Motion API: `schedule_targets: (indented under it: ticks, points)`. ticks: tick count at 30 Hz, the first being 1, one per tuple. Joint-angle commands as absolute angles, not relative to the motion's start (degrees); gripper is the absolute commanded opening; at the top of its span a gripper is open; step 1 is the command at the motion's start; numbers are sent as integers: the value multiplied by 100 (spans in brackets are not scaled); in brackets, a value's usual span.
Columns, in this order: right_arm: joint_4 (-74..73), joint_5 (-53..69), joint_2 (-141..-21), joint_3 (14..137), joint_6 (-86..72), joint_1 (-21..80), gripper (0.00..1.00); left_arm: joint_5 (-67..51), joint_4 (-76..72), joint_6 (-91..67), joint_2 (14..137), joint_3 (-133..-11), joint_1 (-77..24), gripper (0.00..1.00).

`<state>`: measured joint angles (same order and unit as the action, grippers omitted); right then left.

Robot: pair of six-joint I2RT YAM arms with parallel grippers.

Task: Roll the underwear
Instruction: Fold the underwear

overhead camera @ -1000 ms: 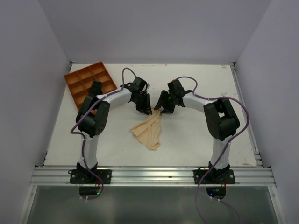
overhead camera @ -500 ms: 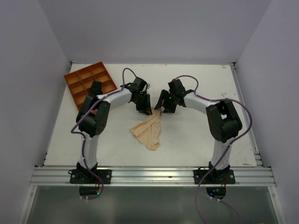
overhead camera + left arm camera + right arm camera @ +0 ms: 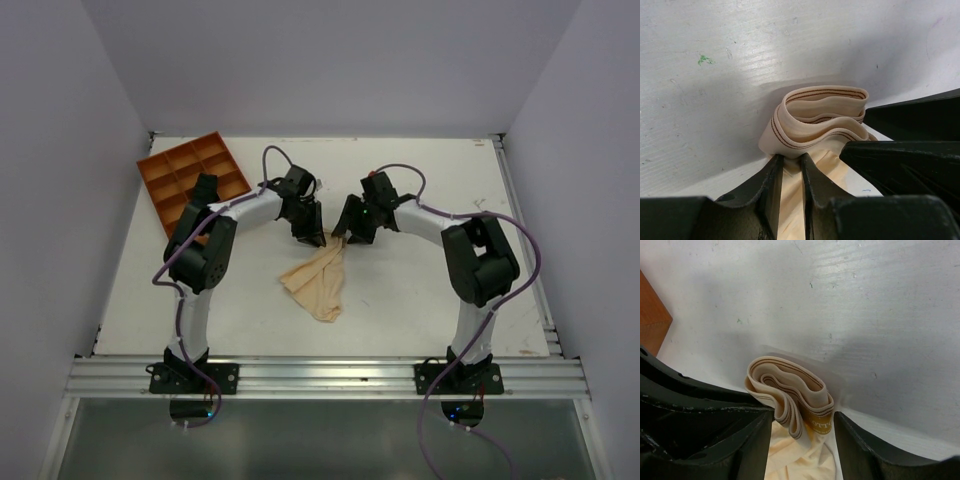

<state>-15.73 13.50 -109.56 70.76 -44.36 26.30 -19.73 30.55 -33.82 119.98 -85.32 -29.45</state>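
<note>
Pinching the underwear (image 3: 815,110) tight, the left gripper (image 3: 792,170) may slip, dropping the folds; the right gripper (image 3: 797,435) gapes around them.

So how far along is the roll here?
Early. The waistband is gathered into loose folds. The left gripper pinches the fabric there; the right gripper straddles it, open. The rest of the underwear lies flat, unrolled.
</note>
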Motion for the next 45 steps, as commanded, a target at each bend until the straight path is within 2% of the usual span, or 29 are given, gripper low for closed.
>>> schedule_targets:
  ticks: [1,11,15,19,20,22,23,24,29,35,39,45]
  points:
    - [-1257,1626,-11135,7057,-4631,2654,54,-1934,3041,-3349,12085,-8719,-3006,25]
    - [-1300,1652,-11171,7049,-4728,2654,44,-1934,3076,-3357,12129,-8824,-3015,25]
    - [-1336,1582,-11136,7023,-4772,2654,58,-1907,3120,-3314,12146,-8859,-3006,25]
    - [-1371,1512,-11092,6996,-4799,2663,58,-1925,3129,-3331,12147,-8833,-3015,25]
    - [-1371,1520,-11100,6996,-4799,2663,56,-1934,3112,-3331,12146,-8833,-3006,25]
    - [-1371,1529,-11109,6987,-4799,2663,45,-1934,3111,-3331,12146,-8842,-3015,25]
    - [-1371,1573,-11118,6979,-4799,2654,33,-1934,3120,-3322,12138,-8850,-3015,26]
    - [-1380,1573,-11127,6987,-4816,2654,27,-1916,3138,-3314,12129,-8868,-3015,26]
    - [-1468,1494,-11109,6882,-4825,2567,0,-1723,3628,-3042,12033,-9262,-3006,34]
    - [-1494,1389,-10890,6417,-4799,2303,0,-1467,4096,-2347,11444,-9106,-2866,38]
    - [-1704,1161,-10635,6188,-4764,2127,0,-1958,3912,-2048,10822,-8430,-2874,38]
    - [-2118,730,-10117,5915,-4623,1960,0,-1601,3920,-1951,10004,-7665,-3111,39]
